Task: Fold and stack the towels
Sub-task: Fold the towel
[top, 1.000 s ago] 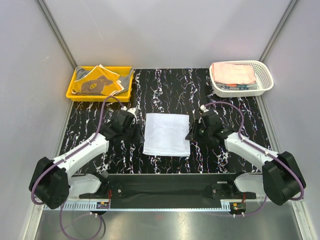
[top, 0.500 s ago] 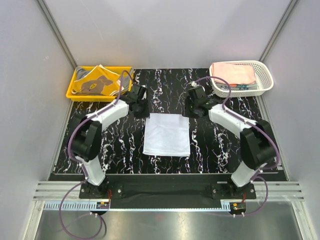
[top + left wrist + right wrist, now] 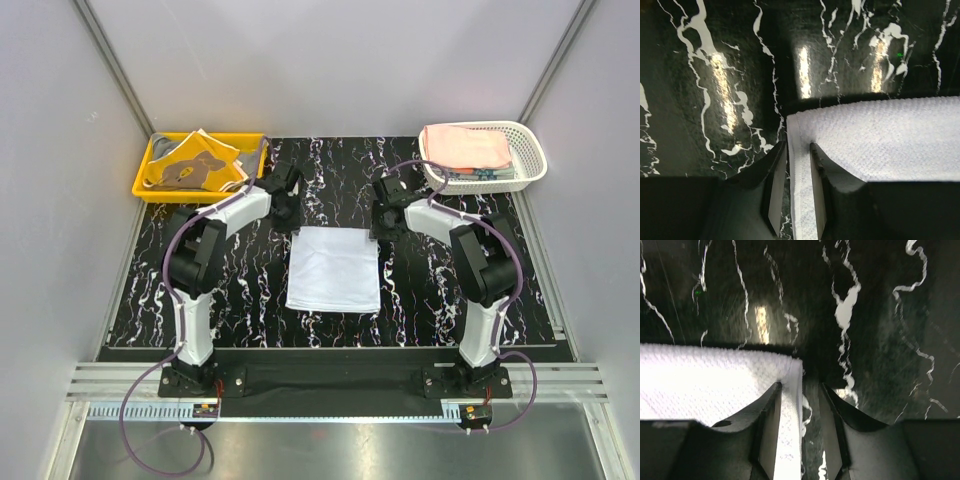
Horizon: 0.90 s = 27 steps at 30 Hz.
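Note:
A light, nearly white towel [image 3: 333, 268] lies flat and folded in the middle of the black marbled table. My left gripper [image 3: 287, 213] is at its far left corner, my right gripper [image 3: 378, 221] at its far right corner. In the left wrist view the left gripper [image 3: 797, 150] is open, low on the table, with the towel's [image 3: 880, 140] left hem between its fingers. In the right wrist view the right gripper [image 3: 801, 387] is open and straddles the towel's [image 3: 715, 380] right edge, one finger on the cloth, the other over bare table. More towels [image 3: 195, 160] lie in the yellow tray.
The yellow tray [image 3: 143, 187] stands at the back left. A white lattice basket [image 3: 532, 165] with a pink towel [image 3: 465, 145] on folded ones stands at the back right. Grey walls enclose the table.
Both arms have stretched forward from beside the towel's sides. The grippers now sit at its two far corners, down on its edges. The towel has not moved.

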Motion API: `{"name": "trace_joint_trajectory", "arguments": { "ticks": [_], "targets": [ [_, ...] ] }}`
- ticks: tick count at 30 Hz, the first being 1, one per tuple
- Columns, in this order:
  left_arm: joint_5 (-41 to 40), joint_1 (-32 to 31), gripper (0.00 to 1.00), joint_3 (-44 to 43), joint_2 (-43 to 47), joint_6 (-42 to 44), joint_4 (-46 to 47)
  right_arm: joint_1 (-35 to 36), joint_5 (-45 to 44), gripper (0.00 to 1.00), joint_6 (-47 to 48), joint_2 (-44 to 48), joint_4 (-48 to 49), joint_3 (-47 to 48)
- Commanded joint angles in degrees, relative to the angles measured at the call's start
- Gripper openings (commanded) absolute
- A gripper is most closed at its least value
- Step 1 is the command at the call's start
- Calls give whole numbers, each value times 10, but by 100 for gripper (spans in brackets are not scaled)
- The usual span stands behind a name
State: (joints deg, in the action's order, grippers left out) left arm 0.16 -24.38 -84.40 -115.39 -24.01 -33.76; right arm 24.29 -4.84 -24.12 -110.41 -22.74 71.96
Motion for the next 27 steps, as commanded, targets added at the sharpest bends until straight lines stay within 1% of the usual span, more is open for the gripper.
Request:
{"name": "trace_joint_trajectory", "arguments": {
  "ticks": [1,8,14,20,25,27],
  "targets": [
    [-29,6,31,-36,-18,14,-7,-16,-9,43,12,-18,11,31],
    [-23,11,33,-40,-37,18,1,-29,0,44,14,-30,29,37],
    [-10,16,36,-28,-25,14,22,-33,16,45,14,-28,53,41],
    [40,28,37,-17,-16,9,55,-36,28,45,14,-27,75,44],
    [48,35,39,-14,-18,6,64,-49,48,45,4,-25,103,37],
    [51,37,39,-20,-29,6,58,-50,48,45,3,-33,93,45]
  ]
}}
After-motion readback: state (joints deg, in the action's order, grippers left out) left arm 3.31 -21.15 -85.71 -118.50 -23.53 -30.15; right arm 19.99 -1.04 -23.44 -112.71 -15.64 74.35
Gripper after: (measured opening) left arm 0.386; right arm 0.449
